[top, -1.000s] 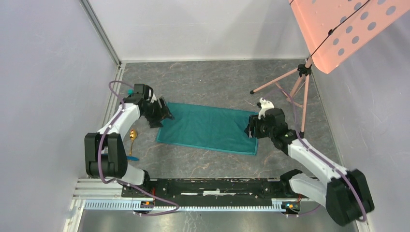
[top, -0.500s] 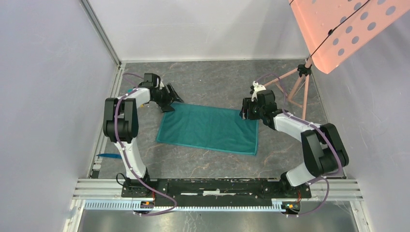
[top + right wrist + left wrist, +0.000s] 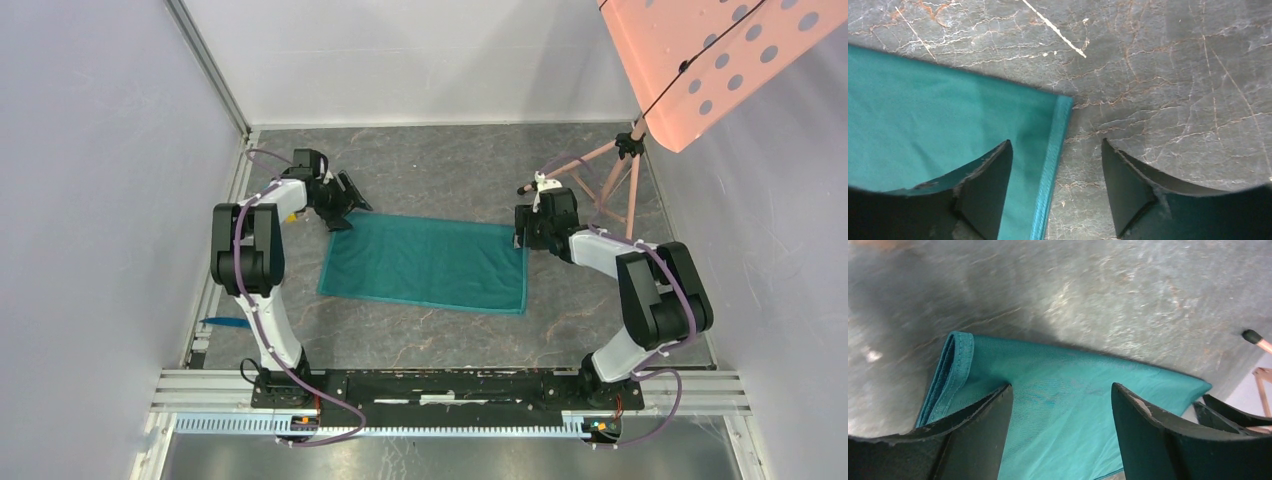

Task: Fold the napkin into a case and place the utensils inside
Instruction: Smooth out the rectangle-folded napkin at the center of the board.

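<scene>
On my screen the plain teal-green fabric napkin (image 3: 425, 262) carries no pattern, and the dark grey marbled bench (image 3: 450, 165) beneath it shows rust and white veins. The slim bright-blue utensil (image 3: 225, 322) and the salmon-pink perforated panel (image 3: 700, 50) stand out. The fingers (image 3: 985, 180) are black.

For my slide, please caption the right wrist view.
Open right claw straddles the hemmed edge of the teal-green fabric napkin on grey marbled table.

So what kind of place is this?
Probably a robotics test booth: plain white panel walls box in a grey marbled tabletop, with two white-and-black arms bolted to a metal rail.
</scene>
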